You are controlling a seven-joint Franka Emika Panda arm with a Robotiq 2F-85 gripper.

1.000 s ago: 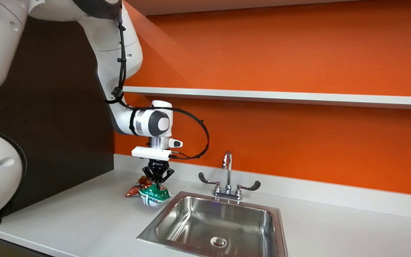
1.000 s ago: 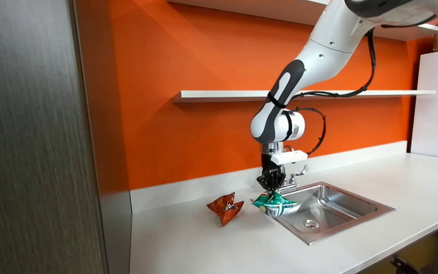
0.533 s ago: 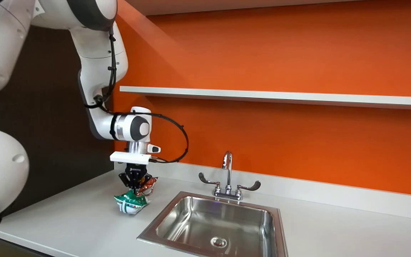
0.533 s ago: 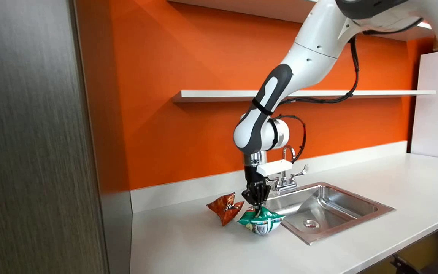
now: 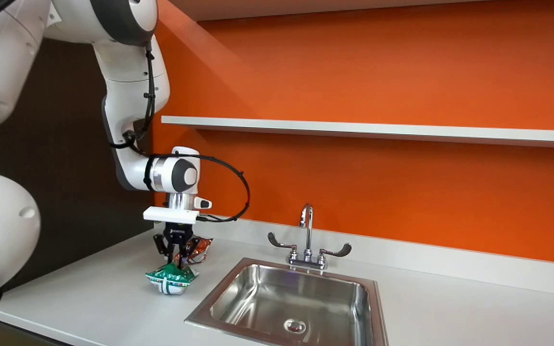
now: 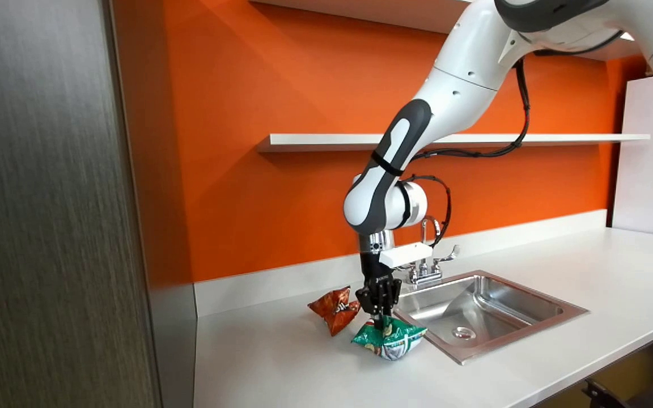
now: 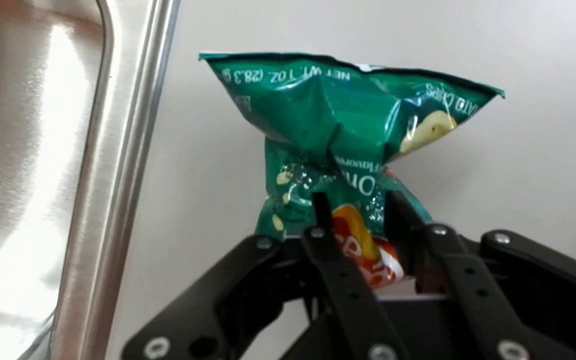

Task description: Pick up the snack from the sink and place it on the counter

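The snack, a green crinkly packet (image 5: 169,279) with white and yellow print, is at the counter (image 5: 89,300), left of the sink rim (image 5: 218,294) in an exterior view. It also shows below the gripper in an exterior view (image 6: 394,340). My gripper (image 5: 175,265) points down at the packet with its fingers apart. In the wrist view, the gripper fingertips (image 7: 357,197) stand on either side of a pinched part of the packet (image 7: 358,115), with gaps beside it; red and yellow print shows between them. The packet's underside is hidden, but it appears to rest on the counter.
A red packet (image 6: 335,311) lies on the counter close behind the gripper, partly hidden by it in an exterior view (image 5: 201,250). The faucet (image 5: 308,240) stands behind the sink. A white shelf (image 5: 373,129) runs along the orange wall above. A dark panel (image 6: 49,226) bounds the counter's end.
The gripper carried the green packet away from the sink edge and down to the counter. In the last half second, its fingers have spread apart. The red packet stayed in place.
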